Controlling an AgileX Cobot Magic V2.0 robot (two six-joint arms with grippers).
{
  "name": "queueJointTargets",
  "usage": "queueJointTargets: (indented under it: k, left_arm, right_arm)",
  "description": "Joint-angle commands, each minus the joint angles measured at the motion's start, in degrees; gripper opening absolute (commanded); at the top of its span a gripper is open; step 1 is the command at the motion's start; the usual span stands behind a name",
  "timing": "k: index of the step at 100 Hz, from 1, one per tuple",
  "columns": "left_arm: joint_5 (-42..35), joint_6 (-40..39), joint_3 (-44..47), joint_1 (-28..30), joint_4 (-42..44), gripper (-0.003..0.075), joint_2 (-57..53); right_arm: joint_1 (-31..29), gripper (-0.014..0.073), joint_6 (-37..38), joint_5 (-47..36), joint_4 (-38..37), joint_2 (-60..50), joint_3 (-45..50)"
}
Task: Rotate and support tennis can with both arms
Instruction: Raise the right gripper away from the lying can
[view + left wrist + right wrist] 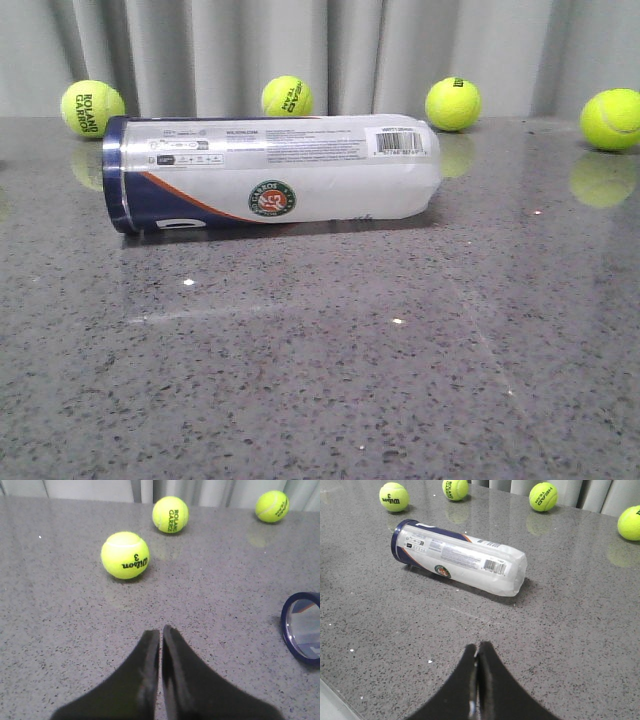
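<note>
The tennis can (270, 175) lies on its side on the grey table, its navy-rimmed open end to the left and its clear moulded base to the right, logo and barcode facing me. In the right wrist view the tennis can (460, 557) lies well ahead of my right gripper (477, 647), which is shut and empty above the table. In the left wrist view only the can's navy rim (302, 630) shows at the edge, off to one side of my left gripper (161, 631), which is shut and empty. Neither gripper shows in the front view.
Several yellow-green tennis balls lie behind the can near the grey curtain: one at far left (91, 107), one behind the can (286, 96), one right of it (452, 103), one at far right (611, 119). A Wilson ball (125, 555) lies ahead of the left gripper.
</note>
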Motion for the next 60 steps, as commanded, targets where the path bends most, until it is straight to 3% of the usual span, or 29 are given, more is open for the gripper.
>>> queueJointTargets:
  k: [1, 10, 20, 36, 60]
  left_arm:
    - [-2.8, 0.0, -4.4, -0.1, -3.2, 0.0171, 5.2]
    - [-2.9, 0.1, -6.5, -0.1, -7.2, 0.0423, 9.2]
    - [-2.3, 0.1, -8.6, -0.1, -11.0, 0.0596, 13.3]
    - [3.7, 2.9, -13.8, -0.1, -19.1, 0.0593, 19.8]
    - [14.4, 22.7, -19.6, -0.1, -45.1, 0.0582, 30.6]
  right_arm:
    - [-0.3, -0.0058, 0.0, -4.5, -0.7, 0.4, -1.4]
    - [-0.3, -0.0058, 0.0, -4.5, -0.7, 0.4, -1.4]
    - [-0.3, -0.0058, 0.0, -4.5, -0.7, 0.4, -1.4]
    - [-0.3, -0.0058, 0.0, -4.5, -0.7, 0.4, -1.4]
    - [-0.3, -0.0058, 0.0, -4.5, -0.7, 0.4, -1.4]
